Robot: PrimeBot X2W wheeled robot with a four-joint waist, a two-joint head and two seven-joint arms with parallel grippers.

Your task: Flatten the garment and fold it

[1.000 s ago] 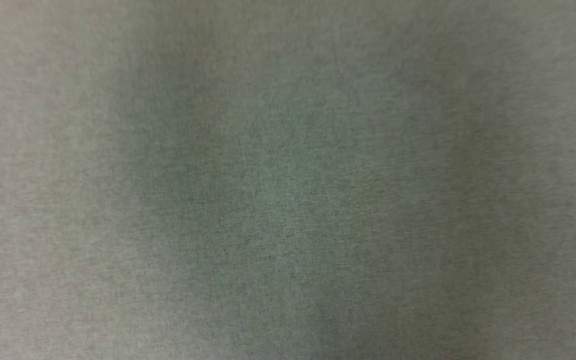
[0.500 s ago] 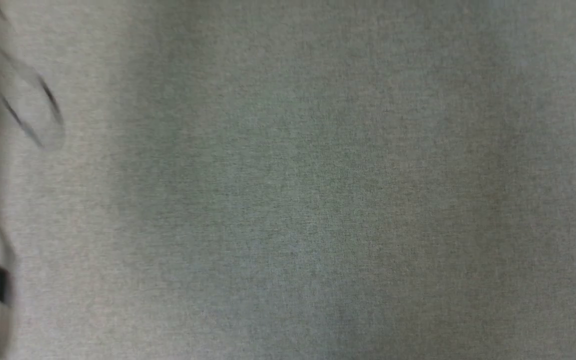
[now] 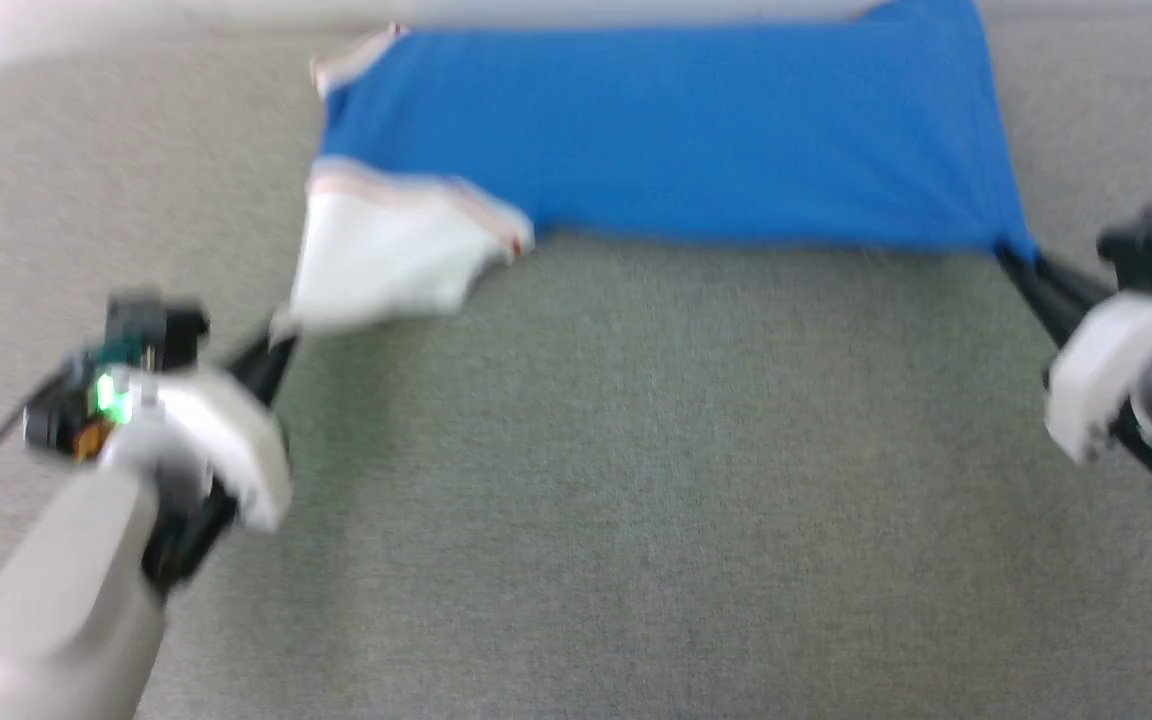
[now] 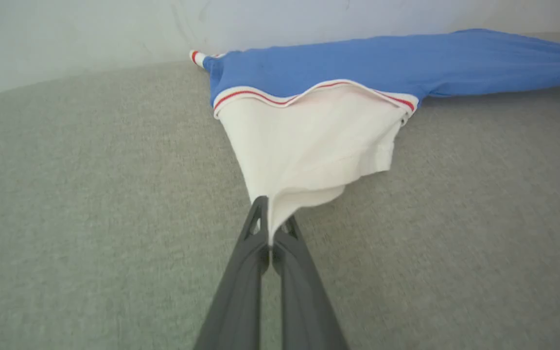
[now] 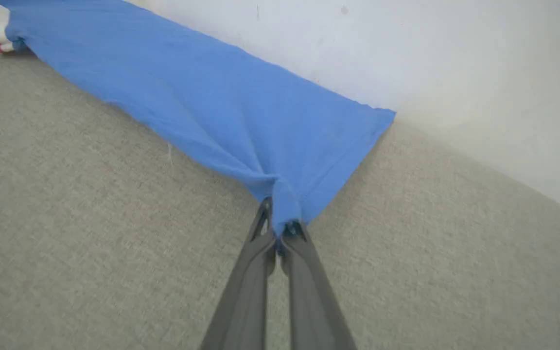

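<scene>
Garment (image 3: 696,140) spans upper frame, long axis left-right; left gripper (image 3: 276,348) clamps its white sleeve (image 3: 386,255), right gripper (image 3: 1008,255) its blue corner (image 3: 981,215).

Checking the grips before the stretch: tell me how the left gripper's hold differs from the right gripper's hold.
The left gripper pinches the white sleeve; the right gripper pinches a blue hem corner. Cloth at the left gripper sits in loose, soft folds; cloth at the right gripper is drawn into tight creases that fan out from the tips. Both are shut on the garment.
</scene>
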